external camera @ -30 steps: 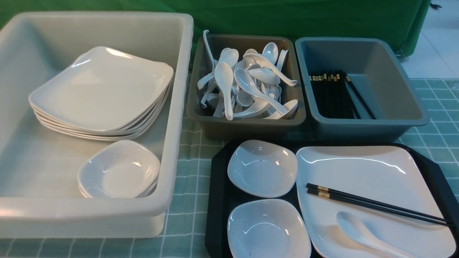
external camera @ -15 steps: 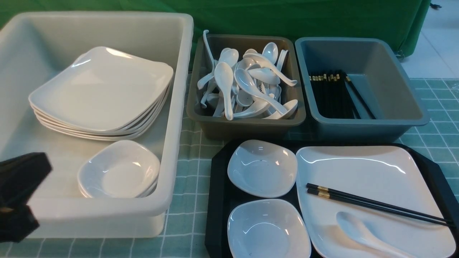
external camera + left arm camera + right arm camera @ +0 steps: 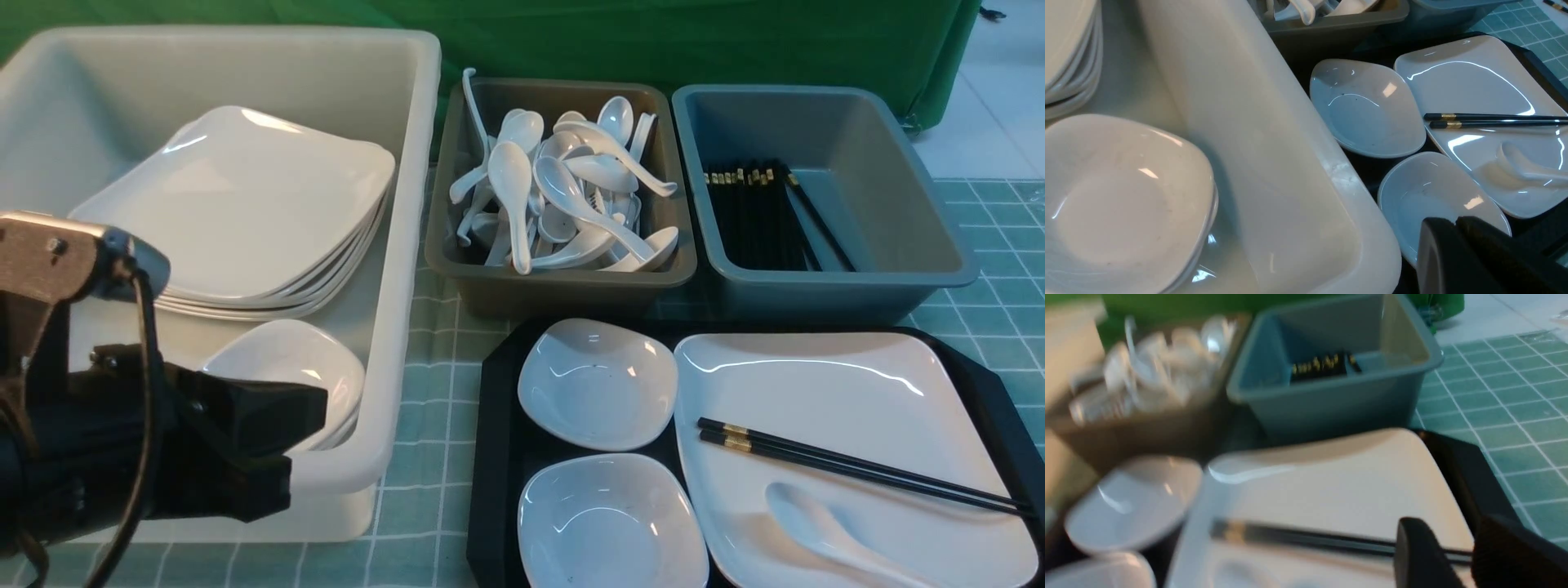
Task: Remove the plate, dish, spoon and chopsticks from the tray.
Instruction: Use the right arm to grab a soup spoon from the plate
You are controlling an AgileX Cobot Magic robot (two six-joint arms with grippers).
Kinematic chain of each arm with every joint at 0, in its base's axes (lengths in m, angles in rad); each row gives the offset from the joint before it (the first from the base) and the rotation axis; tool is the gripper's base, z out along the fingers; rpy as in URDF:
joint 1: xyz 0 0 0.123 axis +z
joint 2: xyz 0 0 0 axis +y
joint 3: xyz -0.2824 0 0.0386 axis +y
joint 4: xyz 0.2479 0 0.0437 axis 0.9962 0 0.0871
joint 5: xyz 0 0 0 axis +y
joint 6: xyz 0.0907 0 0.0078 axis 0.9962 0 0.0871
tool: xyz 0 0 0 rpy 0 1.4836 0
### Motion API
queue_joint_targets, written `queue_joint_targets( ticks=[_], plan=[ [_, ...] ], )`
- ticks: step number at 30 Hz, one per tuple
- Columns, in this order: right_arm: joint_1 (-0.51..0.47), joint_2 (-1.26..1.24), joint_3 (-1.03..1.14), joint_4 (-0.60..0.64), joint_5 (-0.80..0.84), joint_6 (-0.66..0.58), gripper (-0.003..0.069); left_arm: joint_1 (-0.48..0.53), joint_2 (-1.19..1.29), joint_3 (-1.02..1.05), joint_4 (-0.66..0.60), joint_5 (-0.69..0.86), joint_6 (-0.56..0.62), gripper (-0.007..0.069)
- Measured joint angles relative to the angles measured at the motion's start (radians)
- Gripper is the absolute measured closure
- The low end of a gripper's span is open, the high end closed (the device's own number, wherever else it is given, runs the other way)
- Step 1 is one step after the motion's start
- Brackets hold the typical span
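The black tray sits at the front right. It holds two small white dishes and the large white plate. The black chopsticks and the white spoon lie on the plate. My left gripper is shut and empty, over the white tub's front wall, left of the tray; in the left wrist view it points at the near dish. My right gripper is open well above the tray; in the right wrist view the chopsticks cross behind the gap between its fingers. It is out of the front view.
A big white tub at the left holds a stack of plates and small dishes. A brown tub of spoons and a blue-grey tub of chopsticks stand behind the tray. A green checked cloth covers the table.
My left arm has come into the front view from the lower left and moved right along the white tub's front wall, towards the tray. The things on the tray have not moved.
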Motion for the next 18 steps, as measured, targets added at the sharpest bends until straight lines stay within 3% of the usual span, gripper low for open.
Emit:
queue_joint_targets(
  ticks=[4, 7, 12, 18],
  plan=[
    [0.0, 0.0, 0.0, 0.012, -0.091, 0.126, 0.0417, 0.0, 0.0, 0.0, 0.0, -0.005, 0.001, 0.0607],
    [0.013, 0.034, -0.063, 0.017, 0.0, 0.18, 0.0449, 0.0, 0.0, -0.005, -0.002, -0.004, 0.017, 0.0607],
    [0.156, 0.388, -0.439, 0.016, 0.389, -0.106, 0.0475, 0.0, 0.001, -0.084, -0.08, 0.045, 0.152, 0.0607],
    [0.277, 0.791, -0.732, -0.054, 0.734, -0.308, 0.0473, 0.0, -0.007, -0.162, -0.134, 0.11, 0.229, 0.0607]
  ],
)
